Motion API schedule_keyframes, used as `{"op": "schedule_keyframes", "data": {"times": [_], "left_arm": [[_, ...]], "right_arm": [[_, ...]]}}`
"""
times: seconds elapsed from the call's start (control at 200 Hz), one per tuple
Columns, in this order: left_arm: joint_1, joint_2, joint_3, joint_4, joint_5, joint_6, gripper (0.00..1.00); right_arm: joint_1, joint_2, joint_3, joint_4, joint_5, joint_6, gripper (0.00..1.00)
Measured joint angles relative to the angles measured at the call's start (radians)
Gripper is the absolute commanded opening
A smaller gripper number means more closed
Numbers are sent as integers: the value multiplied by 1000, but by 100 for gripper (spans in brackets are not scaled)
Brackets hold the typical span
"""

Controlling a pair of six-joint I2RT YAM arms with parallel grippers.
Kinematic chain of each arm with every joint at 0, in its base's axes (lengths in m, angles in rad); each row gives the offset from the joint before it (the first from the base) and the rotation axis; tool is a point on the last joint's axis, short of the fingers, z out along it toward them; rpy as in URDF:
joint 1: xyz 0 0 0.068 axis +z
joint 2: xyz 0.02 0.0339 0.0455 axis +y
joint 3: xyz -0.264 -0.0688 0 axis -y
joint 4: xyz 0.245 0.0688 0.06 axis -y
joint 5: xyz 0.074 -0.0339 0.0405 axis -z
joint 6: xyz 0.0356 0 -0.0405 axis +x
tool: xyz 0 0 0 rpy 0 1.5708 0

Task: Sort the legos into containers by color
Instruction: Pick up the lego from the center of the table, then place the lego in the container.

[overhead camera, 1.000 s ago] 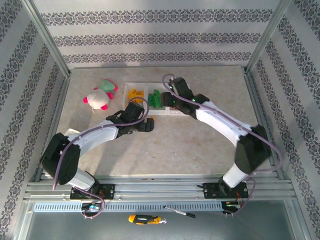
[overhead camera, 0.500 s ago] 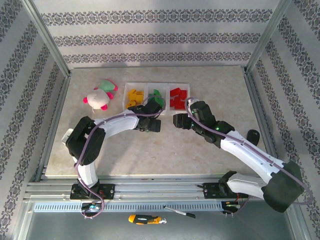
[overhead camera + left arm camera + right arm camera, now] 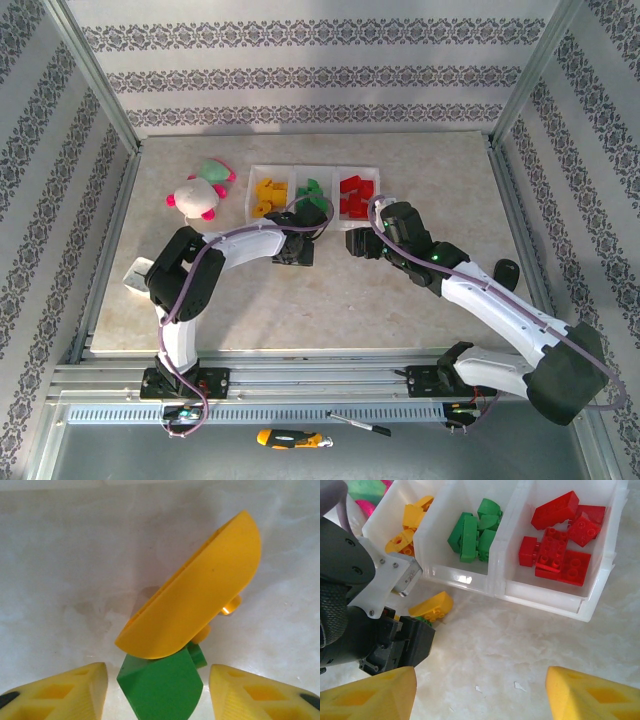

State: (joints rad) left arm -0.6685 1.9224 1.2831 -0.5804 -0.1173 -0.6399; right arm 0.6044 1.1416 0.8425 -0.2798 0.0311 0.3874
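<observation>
– Two bricks lie outside the bins, right?
– Yes, joined as one pair. A yellow-orange brick point(image 3: 195, 592) with a rounded top sits tilted on a smaller green brick point(image 3: 162, 685). A couple of its underside studs show on the right.
– Where is the pair?
– On the pale marbled table point(image 3: 520, 645), just in front of the row of bins point(image 3: 492, 587), near the wall between the yellow and green compartments.
– And the bins themselves?
– Three joined translucent white compartments. From the right wrist view, the left one holds yellow bricks point(image 3: 412, 517), the middle one green bricks point(image 3: 470, 532), the right one red bricks point(image 3: 560, 545). No colour is mixed with another.
– How does the left gripper point(image 3: 157, 672) stand?
– Its jaws are parted, one yellow fingertip on each side of the green brick, with a gap both ways; it grips nothing.
– The right gripper point(image 3: 480, 680)?
– Spread wide and holding nothing, above the bare table just before the bins.
– The arms?
– From above, the left arm folds at the elbow and reaches in to the bins' front edge. The right arm stretches in diagonally from the right. The two grippers face each other, close together.
– Anything else?
– A pink, white and green plush toy point(image 3: 200, 190) lies left of the bins.
</observation>
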Motion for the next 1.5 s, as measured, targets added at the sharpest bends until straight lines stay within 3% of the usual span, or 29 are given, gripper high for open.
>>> {"op": "schedule_keyframes", "data": {"times": [0.395, 0.68, 1.059, 1.224, 1.504], "left_arm": [[0, 11, 3, 1, -3, 2, 28], [0, -6, -4, -1, 1, 3, 28], [0, -227, -42, -56, 0, 23, 27], [10, -174, 93, -71, 0, 72, 28], [64, 97, 465, -83, -7, 179, 28]], "right_arm": [[0, 0, 0, 0, -41, -14, 68], [2, 0, 0, 0, -49, -20, 69], [35, 0, 26, 0, -55, -21, 69], [49, 0, 48, 5, -59, -21, 69], [53, 7, 63, 30, -59, -29, 72]]}}
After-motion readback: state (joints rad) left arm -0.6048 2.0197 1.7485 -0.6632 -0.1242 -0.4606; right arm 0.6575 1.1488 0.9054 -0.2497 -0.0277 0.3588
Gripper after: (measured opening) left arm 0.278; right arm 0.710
